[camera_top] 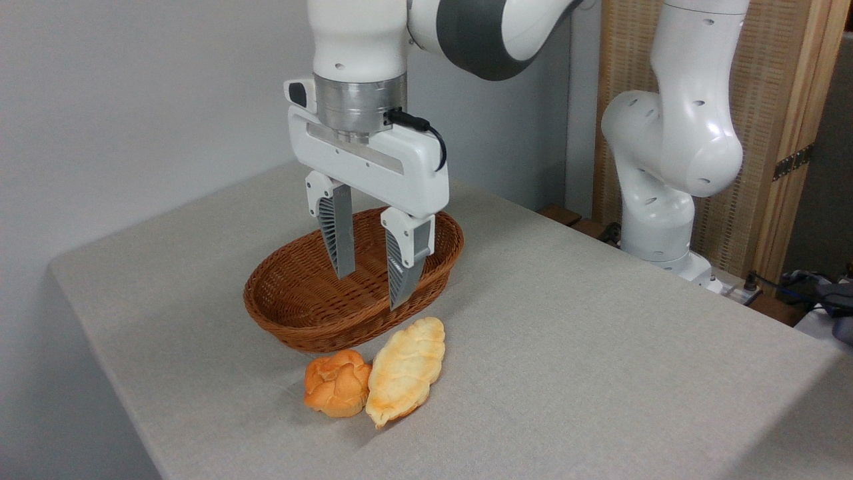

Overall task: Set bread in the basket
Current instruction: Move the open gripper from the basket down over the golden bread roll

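The oval brown wicker basket [313, 300] sits mid-frame; below it, the round orange bun [336, 392] touches the long cream braided loaf [405, 371] on its right.

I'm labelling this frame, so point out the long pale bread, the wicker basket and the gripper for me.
bread [405, 371], fixed camera view, middle of its ridged top.
basket [293, 327], fixed camera view, outer woven wall at the front left.
gripper [374, 288], fixed camera view, midway between the two open fingertips, above the basket.

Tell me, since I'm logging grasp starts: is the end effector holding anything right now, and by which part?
Nothing is held. The end effector is open and empty above the basket; the bread lies untouched on the table beside the bun.
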Available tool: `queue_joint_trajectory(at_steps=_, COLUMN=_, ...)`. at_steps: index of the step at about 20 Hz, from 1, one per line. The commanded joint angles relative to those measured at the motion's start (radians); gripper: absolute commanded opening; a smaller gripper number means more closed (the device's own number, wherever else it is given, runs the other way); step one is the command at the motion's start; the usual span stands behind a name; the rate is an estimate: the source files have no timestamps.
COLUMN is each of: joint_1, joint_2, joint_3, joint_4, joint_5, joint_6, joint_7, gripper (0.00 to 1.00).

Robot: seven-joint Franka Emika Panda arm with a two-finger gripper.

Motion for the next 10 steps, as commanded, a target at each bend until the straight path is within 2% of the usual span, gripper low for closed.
queue_joint_trajectory(at_steps=1, joint_1=-0.009, joint_2=-0.011, joint_3=0.032, joint_4=-0.040, joint_5=-0.009, joint_6=-0.003, joint_7=-0.012, gripper=1.00)
queue_joint_trajectory(at_steps=4, joint_1=-0.008, joint_2=-0.009, joint_3=0.038, joint_4=-0.072, joint_5=-0.011, joint_6=0.034, joint_7=-0.013, gripper=1.00)
queue_joint_trajectory(at_steps=7, joint_1=-0.009, joint_2=-0.009, joint_3=0.088, joint_4=-0.123, joint_5=-0.019, joint_6=0.125, joint_7=-0.013, gripper=1.00)
queue_joint_trajectory(at_steps=10, joint_1=-0.009, joint_2=-0.002, joint_3=0.092, joint_4=-0.161, joint_5=-0.022, joint_6=0.209, joint_7=-0.013, gripper=1.00)
